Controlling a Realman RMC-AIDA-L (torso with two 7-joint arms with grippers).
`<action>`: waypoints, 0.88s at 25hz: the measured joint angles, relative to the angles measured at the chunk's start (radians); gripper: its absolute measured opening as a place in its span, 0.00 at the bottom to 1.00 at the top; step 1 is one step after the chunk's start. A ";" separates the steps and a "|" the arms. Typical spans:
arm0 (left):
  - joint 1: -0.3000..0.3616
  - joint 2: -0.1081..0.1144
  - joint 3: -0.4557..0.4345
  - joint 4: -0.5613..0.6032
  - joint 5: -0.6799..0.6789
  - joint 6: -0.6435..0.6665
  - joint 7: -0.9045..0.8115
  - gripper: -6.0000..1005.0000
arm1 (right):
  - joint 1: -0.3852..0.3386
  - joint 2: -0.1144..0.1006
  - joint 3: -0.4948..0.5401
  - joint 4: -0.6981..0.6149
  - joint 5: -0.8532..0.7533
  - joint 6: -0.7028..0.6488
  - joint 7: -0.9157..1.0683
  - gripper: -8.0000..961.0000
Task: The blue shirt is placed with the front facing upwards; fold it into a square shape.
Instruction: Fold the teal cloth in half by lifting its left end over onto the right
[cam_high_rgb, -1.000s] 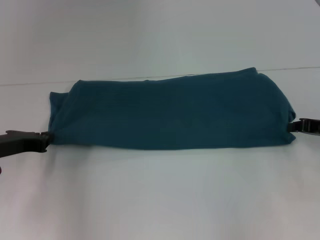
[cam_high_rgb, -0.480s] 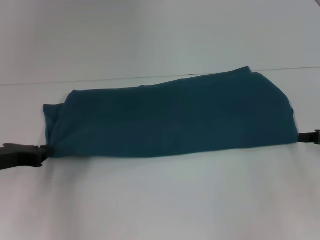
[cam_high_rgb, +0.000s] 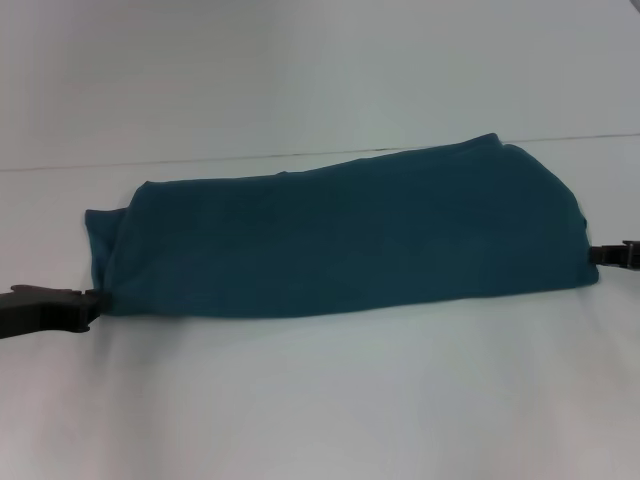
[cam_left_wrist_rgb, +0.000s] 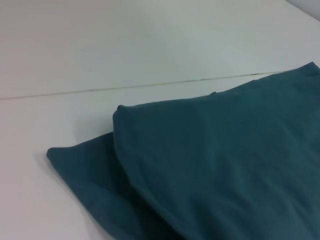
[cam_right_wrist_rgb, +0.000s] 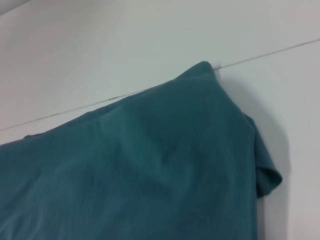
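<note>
Shirt (cam_high_rgb: 340, 235) is pinched at its 9 o'clock corner by the left pincer (cam_high_rgb: 92, 304) and the right pincer is at the 3 o'clock edge, not holding it; uneven pulling could skew the fold.

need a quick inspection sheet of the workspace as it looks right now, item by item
surface: white table, a thin seam line running across it behind the cloth
job's things: blue shirt folded into a long band across the table, plain side up, no print showing; a lower layer sticks out at the left end
clutter: nothing seen
grippers: left gripper at the shirt's left near corner; right gripper at its right edge; both low at table level
cables: nothing seen
surroundings: plain pale surface beyond the seam, nothing else seen
</note>
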 joint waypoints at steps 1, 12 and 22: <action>-0.001 0.000 0.000 0.000 0.000 -0.002 0.000 0.02 | 0.007 0.000 0.000 0.010 -0.002 0.013 0.000 0.15; -0.013 0.001 -0.007 -0.002 -0.002 -0.008 -0.001 0.02 | 0.064 0.001 -0.001 0.085 -0.074 0.111 0.009 0.44; -0.023 0.003 -0.007 -0.002 -0.002 -0.020 -0.002 0.02 | 0.070 0.001 -0.001 0.102 -0.075 0.139 0.008 0.51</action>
